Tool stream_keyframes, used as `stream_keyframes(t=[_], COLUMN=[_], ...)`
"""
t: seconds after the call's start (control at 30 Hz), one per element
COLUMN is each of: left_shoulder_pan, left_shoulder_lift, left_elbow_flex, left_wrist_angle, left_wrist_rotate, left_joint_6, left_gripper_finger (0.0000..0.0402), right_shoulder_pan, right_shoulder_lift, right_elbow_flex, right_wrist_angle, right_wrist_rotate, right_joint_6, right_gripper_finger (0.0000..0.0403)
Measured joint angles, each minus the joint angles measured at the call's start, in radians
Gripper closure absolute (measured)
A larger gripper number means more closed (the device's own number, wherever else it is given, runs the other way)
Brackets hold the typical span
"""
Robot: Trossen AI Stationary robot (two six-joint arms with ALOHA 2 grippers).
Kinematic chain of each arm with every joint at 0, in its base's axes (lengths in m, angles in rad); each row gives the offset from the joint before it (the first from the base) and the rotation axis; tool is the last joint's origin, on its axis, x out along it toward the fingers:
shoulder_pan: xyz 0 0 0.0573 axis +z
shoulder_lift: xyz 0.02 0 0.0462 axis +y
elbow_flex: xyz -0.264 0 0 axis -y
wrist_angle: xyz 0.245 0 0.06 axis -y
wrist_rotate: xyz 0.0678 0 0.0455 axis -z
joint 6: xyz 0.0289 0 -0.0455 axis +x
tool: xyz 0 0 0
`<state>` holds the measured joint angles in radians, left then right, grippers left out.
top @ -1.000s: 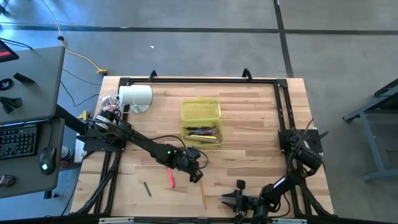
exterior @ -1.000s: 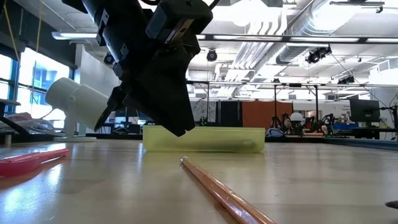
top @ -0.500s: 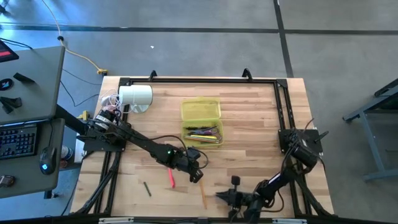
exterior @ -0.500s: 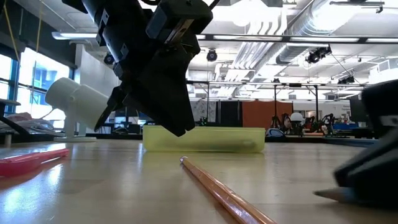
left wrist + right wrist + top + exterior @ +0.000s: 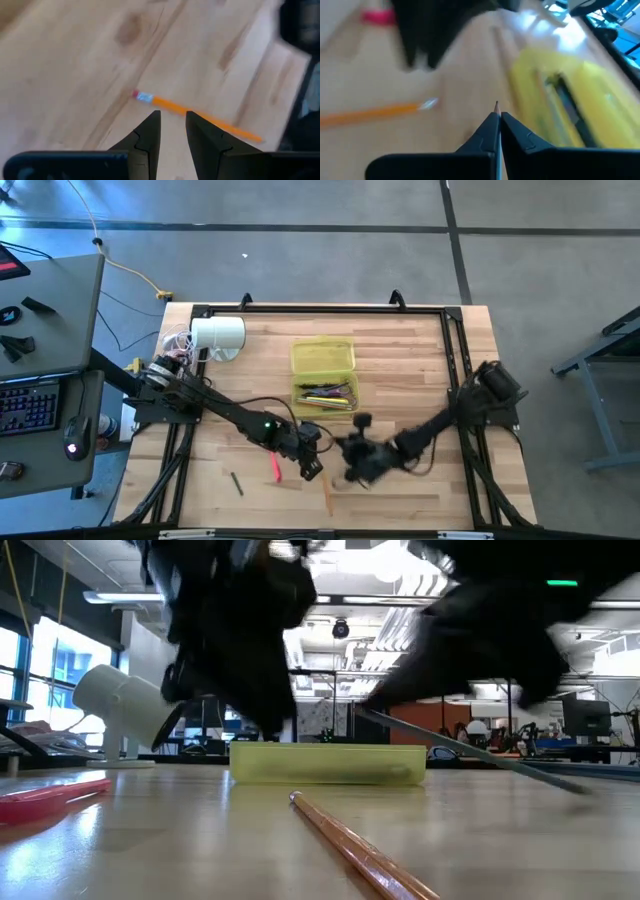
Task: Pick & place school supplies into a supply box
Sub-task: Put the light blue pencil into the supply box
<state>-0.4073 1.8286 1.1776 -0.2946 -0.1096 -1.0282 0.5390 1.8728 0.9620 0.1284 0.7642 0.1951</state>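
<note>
Wooden planks make up the table (image 5: 420, 360), framed by a dark rail; near its middle sits the supply box (image 5: 324, 375), its far half bare and its near half holding a bundle of pens (image 5: 326, 394); a white cylinder (image 5: 218, 334) stands at the far left corner. Just in front of the box, the left gripper (image 5: 311, 467) hangs over an orange pencil (image 5: 195, 116), fingers a little apart and holding nothing; a pink pen (image 5: 275, 465) lies beside it and a dark pencil (image 5: 237, 482) further left. Right gripper (image 5: 358, 459) hovers close by, pinched on a thin dark pencil (image 5: 470, 750), whose tip pokes out between the fingers in the right wrist view.
</note>
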Motion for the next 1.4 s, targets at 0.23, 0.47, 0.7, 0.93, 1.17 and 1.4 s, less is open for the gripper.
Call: stream_keyframes(t=[0.23, 0.47, 0.7, 0.93, 1.17, 1.4], left_shoulder_pan=[-0.107, -0.217, -0.237, -0.235, -0.234, -0.208], left_shoulder_lift=[-0.182, -0.245, -0.234, -0.235, -0.235, -0.235], left_elbow_flex=[0.002, 0.002, 0.002, 0.001, 0.001, 0.001], left_wrist_angle=[-0.188, -0.227, -0.281, -0.308, -0.280, -0.277], left_wrist_rotate=[-0.219, -0.448, -0.458, -0.459, -0.458, -0.447], left_joint_6=[-0.028, -0.033, -0.106, -0.154, -0.154, -0.150], left_gripper_finger=[0.0275, 0.0275, 0.0275, 0.0275, 0.0275, 0.0275], right_shoulder_pan=[-0.258, -0.487, -0.485, -0.391, -0.330, -0.331], right_shoulder_lift=[-0.048, -0.049, -0.062, -0.138, -0.171, -0.168], right_elbow_flex=[0.006, 0.091, 0.102, 0.174, 0.304, 0.311], right_wrist_angle=[0.097, 0.060, 0.004, -0.317, -0.823, -1.091], right_wrist_rotate=[-0.170, -0.446, -0.703, -0.522, -0.518, -0.512], right_joint_6=[-0.322, -0.378, -0.370, -0.411, -0.243, -0.178], right_gripper_finger=[0.0401, 0.0402, 0.0402, 0.0402, 0.0402, 0.0402])
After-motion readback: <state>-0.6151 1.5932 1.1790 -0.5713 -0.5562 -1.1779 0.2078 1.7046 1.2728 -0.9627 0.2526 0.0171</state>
